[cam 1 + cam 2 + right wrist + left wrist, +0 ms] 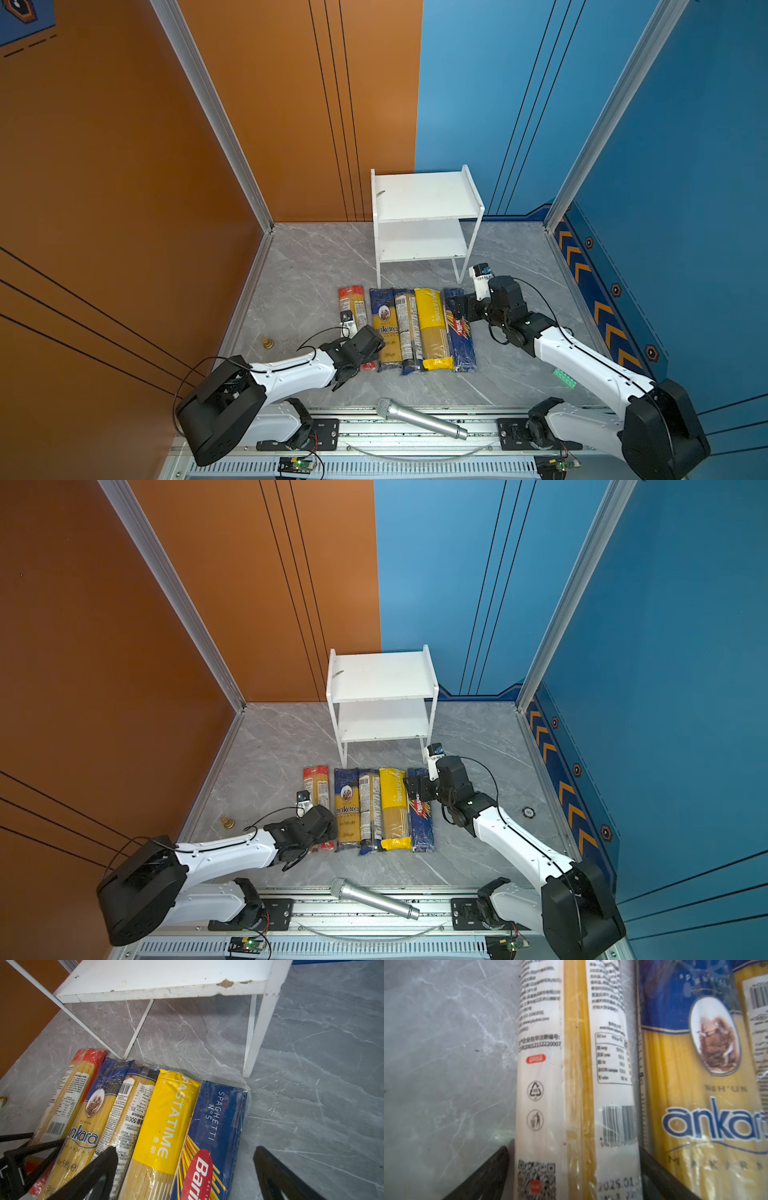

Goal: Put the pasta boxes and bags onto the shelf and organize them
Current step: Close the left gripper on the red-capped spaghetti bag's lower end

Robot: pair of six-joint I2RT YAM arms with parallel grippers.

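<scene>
Five pasta packs lie side by side on the grey table in front of the white shelf (424,199), whose two boards are bare. From the left: red-ended clear bag (353,305), "ankara" bag (384,328), navy-ended clear bag (407,332), yellow bag (432,324), blue Barilla box (459,340). My left gripper (575,1176) is down over the near part of the red-ended bag (571,1084), open, one finger on each side, close to its edges. My right gripper (185,1169) hangs open above the Barilla box (220,1118) and yellow bag (172,1118), holding nothing.
A silver microphone (419,419) lies at the table's front edge. A small brass piece (267,343) sits at the left, a green block (564,378) at the right. Orange and blue walls close in the sides and back.
</scene>
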